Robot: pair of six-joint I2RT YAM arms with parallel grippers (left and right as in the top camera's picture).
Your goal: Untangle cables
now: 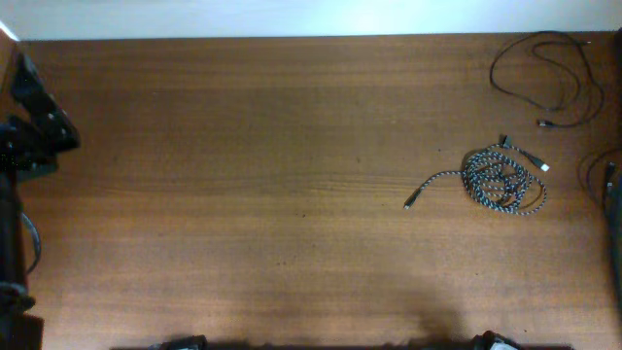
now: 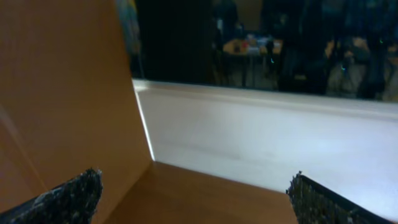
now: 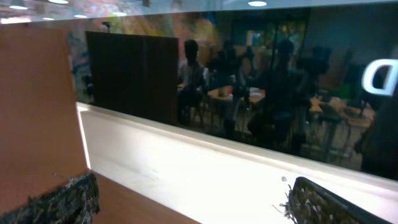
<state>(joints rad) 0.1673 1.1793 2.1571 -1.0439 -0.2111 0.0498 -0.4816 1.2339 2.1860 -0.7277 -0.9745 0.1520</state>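
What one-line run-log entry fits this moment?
braided cable: coiled, right side | black cable: apart, far-right corner | left jaws: open, empty | right jaws: open, empty

Overhead view. Your worktop (image 1: 243, 194) is brown wood, the grain running side to side, and its far edge meets a pale strip (image 1: 292, 17). Toward your right lies a braided black-and-white speckled cable (image 1: 501, 183), bunched in a loose coil, with one end trailing left to a small plug (image 1: 408, 203). At the far right corner, well apart from the coil, a thin black cable (image 1: 544, 73) lies in open loops.
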